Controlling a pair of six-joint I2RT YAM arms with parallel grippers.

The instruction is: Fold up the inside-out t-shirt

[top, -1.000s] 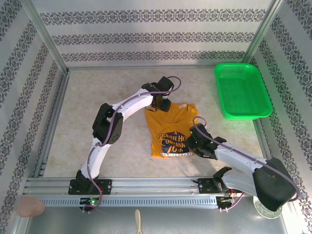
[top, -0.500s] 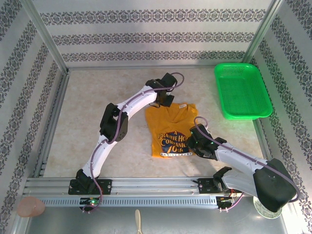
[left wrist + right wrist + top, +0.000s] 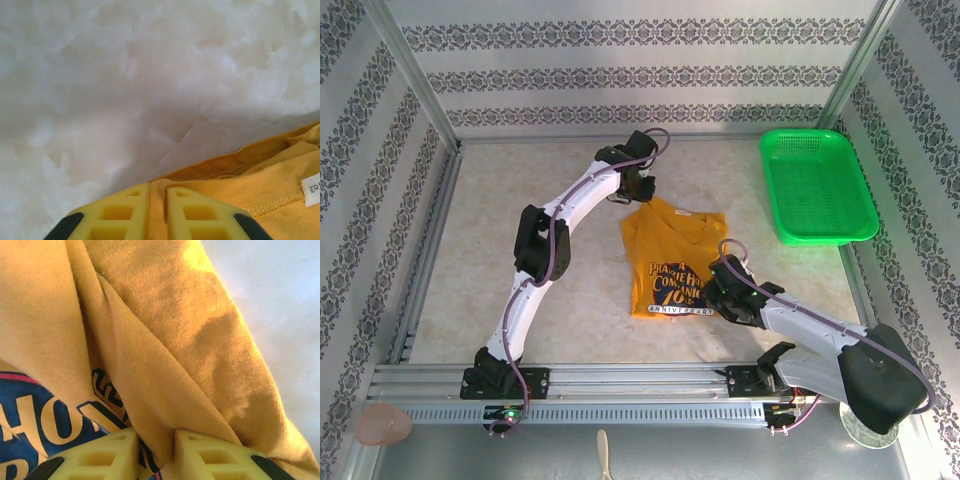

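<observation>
The left gripper (image 3: 158, 189), its ribbed yellow plastic fingers (image 3: 200, 212) drawn nearly together, pinches a stitched edge of the t-shirt (image 3: 260, 185), close to a small white label (image 3: 312, 189). The right gripper (image 3: 156, 432) stands part open around a soft ridge of the mustard-orange knit beside the navy and white lettered print (image 3: 30, 430). From above, the shirt lies at mid-desk between the two arms, its far corner pulled to a point at the left gripper and its near right edge between the right one's part-open fingers. The desk (image 3: 500, 240) is mottled, pale and stone-like. A green rectangular mesh plastic basket (image 3: 817, 190) sits well apart at the far right.
</observation>
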